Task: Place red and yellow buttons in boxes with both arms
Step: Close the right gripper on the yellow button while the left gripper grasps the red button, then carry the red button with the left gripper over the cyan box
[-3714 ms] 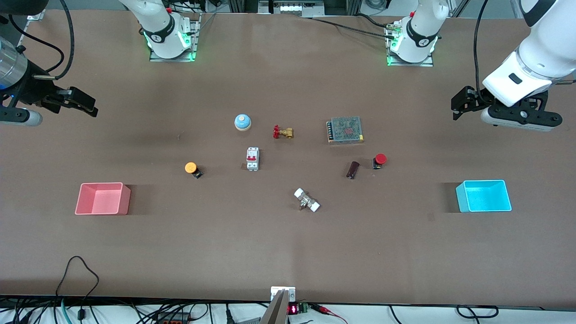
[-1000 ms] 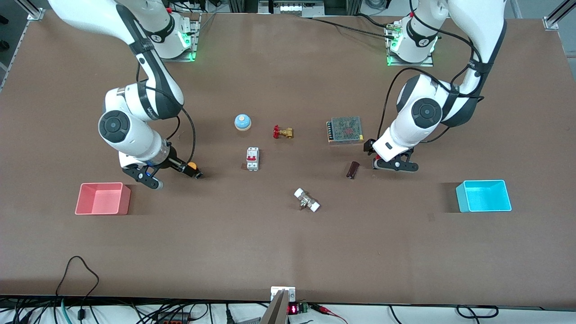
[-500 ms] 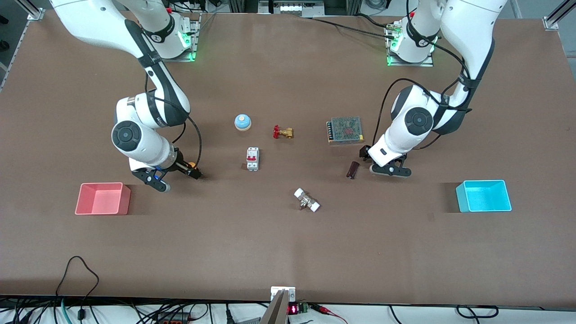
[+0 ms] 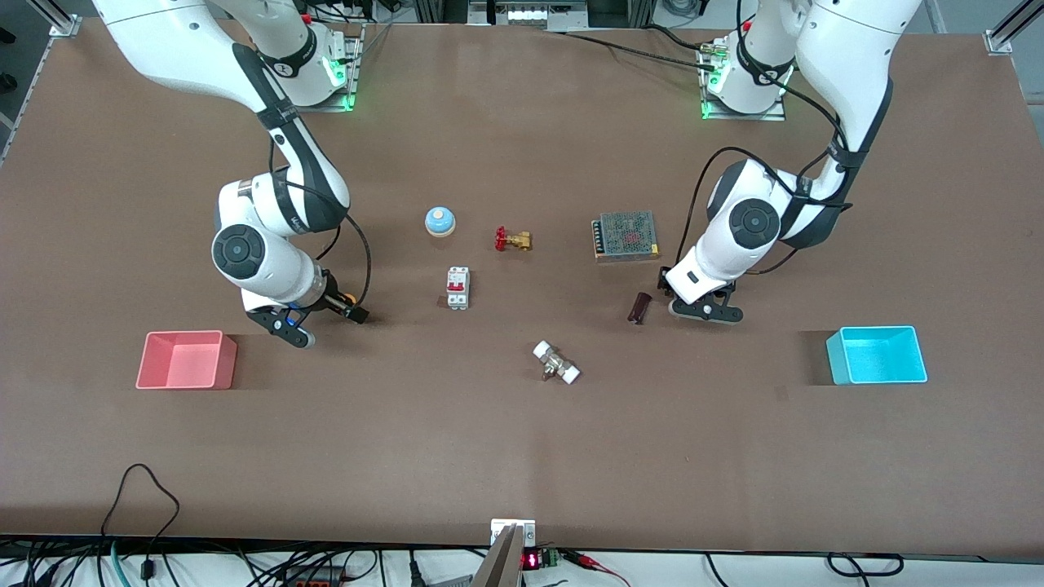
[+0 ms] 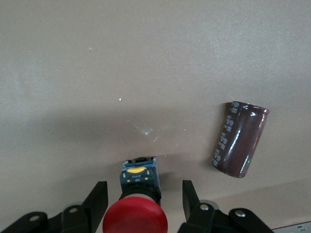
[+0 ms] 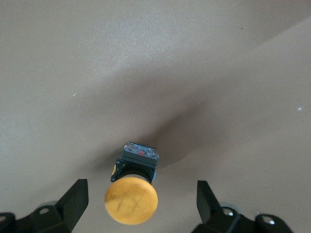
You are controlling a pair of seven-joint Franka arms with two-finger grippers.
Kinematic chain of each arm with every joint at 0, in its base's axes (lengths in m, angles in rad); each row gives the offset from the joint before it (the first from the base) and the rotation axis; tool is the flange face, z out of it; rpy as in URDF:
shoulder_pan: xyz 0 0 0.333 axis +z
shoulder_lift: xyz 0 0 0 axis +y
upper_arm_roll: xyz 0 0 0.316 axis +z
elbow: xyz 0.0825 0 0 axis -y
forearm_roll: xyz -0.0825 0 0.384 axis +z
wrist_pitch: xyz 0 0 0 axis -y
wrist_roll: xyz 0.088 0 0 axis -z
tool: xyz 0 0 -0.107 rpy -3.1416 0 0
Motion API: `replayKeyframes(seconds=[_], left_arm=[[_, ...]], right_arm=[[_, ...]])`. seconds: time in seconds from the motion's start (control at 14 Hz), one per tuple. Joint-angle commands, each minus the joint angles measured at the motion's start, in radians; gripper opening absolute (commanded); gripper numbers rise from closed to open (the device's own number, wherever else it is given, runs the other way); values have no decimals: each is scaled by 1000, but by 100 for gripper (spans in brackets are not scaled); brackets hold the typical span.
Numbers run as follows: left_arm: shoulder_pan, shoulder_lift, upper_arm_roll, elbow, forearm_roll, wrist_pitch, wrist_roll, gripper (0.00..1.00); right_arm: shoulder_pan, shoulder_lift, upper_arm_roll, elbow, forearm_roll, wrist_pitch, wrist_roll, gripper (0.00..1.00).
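Note:
The red button [image 5: 135, 218] lies on the table between the open fingers [image 5: 97, 201] of my left gripper [image 5: 144, 190]. In the front view my left gripper [image 4: 692, 304] is low over that spot and hides the button. The yellow button [image 6: 131, 199] lies between the wide-open fingers [image 6: 75, 200] of my right gripper [image 6: 142, 188]. In the front view a bit of its orange cap [image 4: 349, 298] shows at my right gripper [image 4: 328, 308]. Neither gripper touches its button. The pink-red box [image 4: 183, 363] stands near the right arm's end, the cyan box [image 4: 877, 359] near the left arm's end; both are empty.
A brown cylinder [image 4: 639, 307] lies close beside my left gripper and shows in the left wrist view [image 5: 240, 139]. Mid-table are a white-red breaker [image 4: 457, 288], a blue bell [image 4: 440, 221], a brass valve [image 4: 513, 240], a grey mesh unit [image 4: 626, 236] and a white-ended fitting [image 4: 556, 363].
Both arms came in from the table's ends and lowered onto the buttons. In the last second each gripper slid a little farther over its button.

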Motion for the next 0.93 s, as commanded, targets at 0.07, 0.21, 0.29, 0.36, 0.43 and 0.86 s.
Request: replayKeyframes(seconds=[0.07, 0.21, 0.29, 0.36, 0.43, 0.86], left_arm=[[-2, 8, 8, 8, 22, 9, -11, 34], [1, 8, 8, 10, 22, 9, -18, 22], [3, 5, 8, 14, 22, 3, -17, 22], [3, -5, 11, 16, 22, -6, -17, 20], [4, -28, 20, 25, 22, -31, -14, 19], [29, 4, 63, 458, 75, -561, 12, 18]], right_arm=[[5, 6, 10, -1, -7, 7, 21, 98], [7, 6, 23, -1, -7, 7, 24, 98], [7, 6, 25, 1, -7, 6, 24, 98], [5, 6, 25, 1, -7, 6, 24, 97], [7, 6, 25, -1, -7, 6, 24, 97], [2, 8, 23, 2, -9, 9, 8, 88]])
